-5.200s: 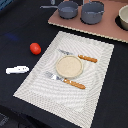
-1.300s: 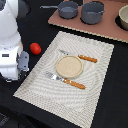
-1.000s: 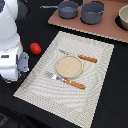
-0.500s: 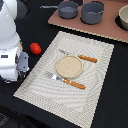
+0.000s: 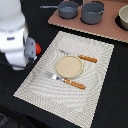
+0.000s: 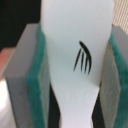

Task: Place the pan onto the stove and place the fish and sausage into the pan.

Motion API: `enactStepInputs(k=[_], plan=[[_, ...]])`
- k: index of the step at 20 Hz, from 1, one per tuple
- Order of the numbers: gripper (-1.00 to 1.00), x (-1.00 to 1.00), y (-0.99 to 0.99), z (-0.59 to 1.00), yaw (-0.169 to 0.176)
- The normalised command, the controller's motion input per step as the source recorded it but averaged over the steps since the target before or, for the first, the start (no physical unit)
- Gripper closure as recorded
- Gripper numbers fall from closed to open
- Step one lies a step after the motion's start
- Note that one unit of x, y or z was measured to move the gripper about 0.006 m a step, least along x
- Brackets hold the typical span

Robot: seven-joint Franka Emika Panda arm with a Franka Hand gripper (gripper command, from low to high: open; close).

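The wrist view is showing the tool (image 6: 75, 70) clenching the fish (image 6: 75, 60): a smooth white flat piece, waisted toward one end, with black curved strokes painted on it. Green foam pads (image 6: 35, 75) on grey fingers are pressing both its flanks.

In the exterior view the white arm (image 5: 15, 35) is filling the 9 o'clock side, hiding tool and fish there. The sausage (image 5: 38, 48), glossy red-orange, is peeking out at the arm's edge on the black table (image 5: 117, 95).

Toward the centre a striped beige placemat (image 5: 95, 75) is lying, woven in look, carrying a round tan plate (image 5: 67, 66) with an orange-handled fork (image 5: 65, 80) at 6 o'clock of it and an orange-handled knife (image 5: 80, 56) at 12 o'clock.

Farther off, at 12 o'clock, the pinkish-brown stove (image 5: 75, 24) is bearing the blue-grey pan (image 5: 66, 9) with its thin handle, a larger grey pot (image 5: 92, 12) beside it, and a pale bowl (image 5: 123, 17) at 2 o'clock.
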Motion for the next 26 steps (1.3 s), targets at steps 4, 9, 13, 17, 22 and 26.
enactStepInputs(k=[4,9,13,17,22,26], plan=[[1.0,0.33,0.9,0.93,0.015],[1.0,0.23,0.95,0.51,0.0],[1.0,0.0,1.0,0.01,0.0],[1.0,0.0,1.0,0.0,0.0],[1.0,-0.03,1.0,-0.01,0.0],[1.0,-0.05,1.0,-0.01,0.0]])
